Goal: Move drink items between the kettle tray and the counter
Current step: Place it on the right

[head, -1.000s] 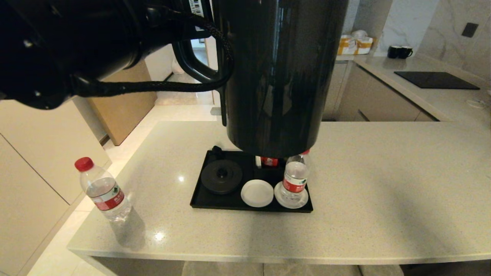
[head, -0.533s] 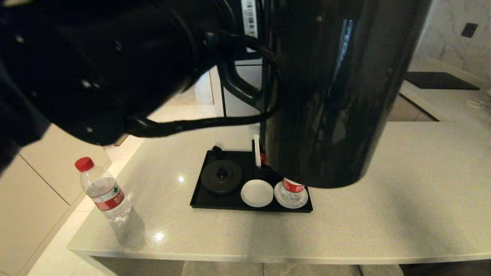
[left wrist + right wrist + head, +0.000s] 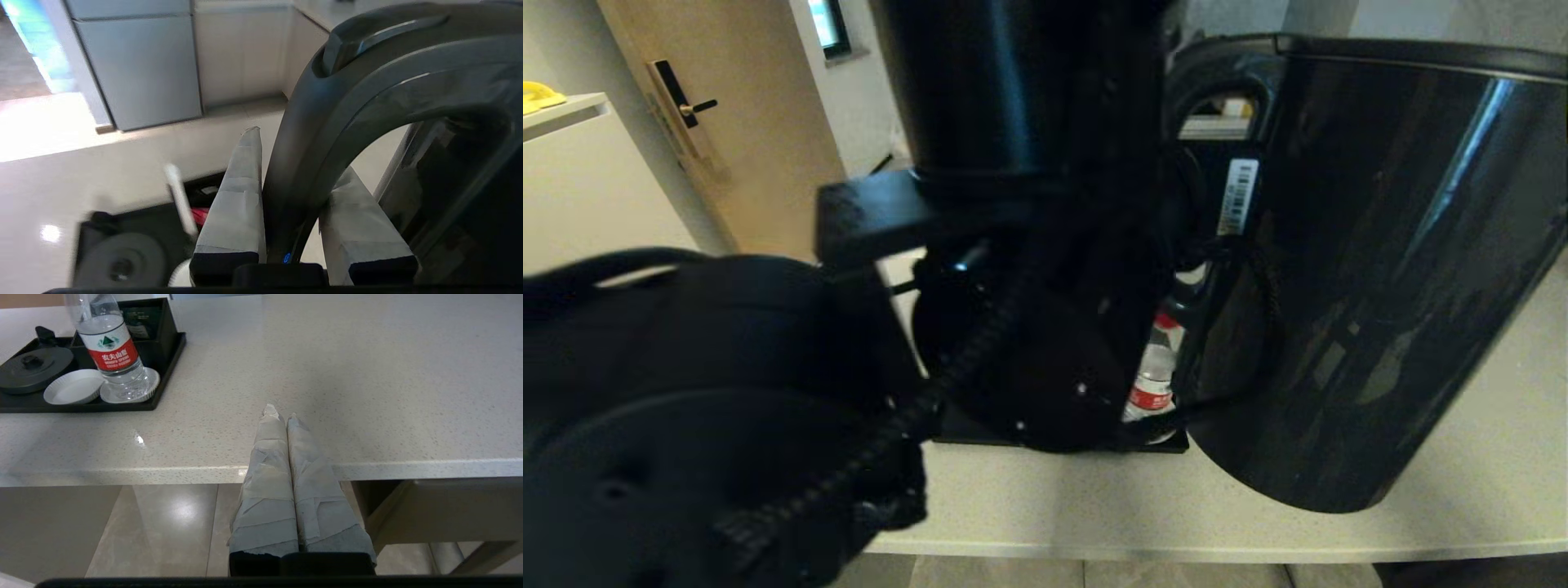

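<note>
While aloft, kettle [image 3: 1380, 278] handle clamped in left claw [image 3: 292, 196], right claw [image 3: 282, 412] parked.

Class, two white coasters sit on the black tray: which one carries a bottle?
The coaster nearest the tray's counter-side end holds the water bottle; its neighbour is bare.
</note>
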`<state>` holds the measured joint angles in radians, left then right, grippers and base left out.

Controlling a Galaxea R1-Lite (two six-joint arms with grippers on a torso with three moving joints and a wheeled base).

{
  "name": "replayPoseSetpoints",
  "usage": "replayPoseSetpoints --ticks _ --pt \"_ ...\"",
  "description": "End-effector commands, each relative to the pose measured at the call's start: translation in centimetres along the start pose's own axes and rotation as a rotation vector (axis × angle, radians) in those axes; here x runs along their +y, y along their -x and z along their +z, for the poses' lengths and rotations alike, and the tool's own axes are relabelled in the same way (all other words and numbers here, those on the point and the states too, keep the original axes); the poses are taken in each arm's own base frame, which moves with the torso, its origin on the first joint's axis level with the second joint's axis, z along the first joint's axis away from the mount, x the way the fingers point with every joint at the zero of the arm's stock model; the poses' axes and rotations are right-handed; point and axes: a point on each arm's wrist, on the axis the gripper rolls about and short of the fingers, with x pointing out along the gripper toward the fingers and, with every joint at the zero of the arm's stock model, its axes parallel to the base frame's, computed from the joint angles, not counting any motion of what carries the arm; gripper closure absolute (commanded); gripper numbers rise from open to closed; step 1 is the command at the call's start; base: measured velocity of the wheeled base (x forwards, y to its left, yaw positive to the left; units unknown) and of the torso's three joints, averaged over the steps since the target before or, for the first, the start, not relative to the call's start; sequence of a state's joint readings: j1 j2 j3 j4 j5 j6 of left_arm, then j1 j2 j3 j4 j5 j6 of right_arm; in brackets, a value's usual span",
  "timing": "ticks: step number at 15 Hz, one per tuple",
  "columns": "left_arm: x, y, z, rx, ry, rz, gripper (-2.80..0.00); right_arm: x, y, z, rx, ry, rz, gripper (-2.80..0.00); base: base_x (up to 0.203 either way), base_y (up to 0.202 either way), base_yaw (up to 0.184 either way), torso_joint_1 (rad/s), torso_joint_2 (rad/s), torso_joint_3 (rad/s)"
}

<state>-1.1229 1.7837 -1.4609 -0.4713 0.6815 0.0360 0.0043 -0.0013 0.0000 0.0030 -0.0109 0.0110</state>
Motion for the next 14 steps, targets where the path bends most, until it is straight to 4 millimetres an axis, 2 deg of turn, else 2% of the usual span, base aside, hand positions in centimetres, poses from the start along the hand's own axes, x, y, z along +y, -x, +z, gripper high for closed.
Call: replayPoseSetpoints --ticks 1,4,8,14 --pt "-1.9 -1.2 -3.1 0.047 -0.036 -0.015 0.00 0.0 0.0 0.0 0.000 0.000 0.000 0.00 0.000 0.000 0.000 0.000 0.00 0.000" --pt "-4.0 -2.4 -6.0 0.082 -0.062 -0.050 0.00 0.0 0.0 0.0 0.000 0.000 0.000 0.00 0.000 0.000 0.000 0.000 0.00 0.000" --pt "-5.4 -3.7 -9.3 0.115 -0.087 -0.087 0.00 0.0 0.0 0.0 0.000 0.000 0.000 0.00 0.000 0.000 0.000 0.000 0.00 0.000" --pt "-7.7 -6.8 -13.9 0.141 -0.115 -0.054 0.00 0.0 0.0 0.0 0.000 0.000 0.000 0.00 0.000 0.000 0.000 0.000 0.00 0.000"
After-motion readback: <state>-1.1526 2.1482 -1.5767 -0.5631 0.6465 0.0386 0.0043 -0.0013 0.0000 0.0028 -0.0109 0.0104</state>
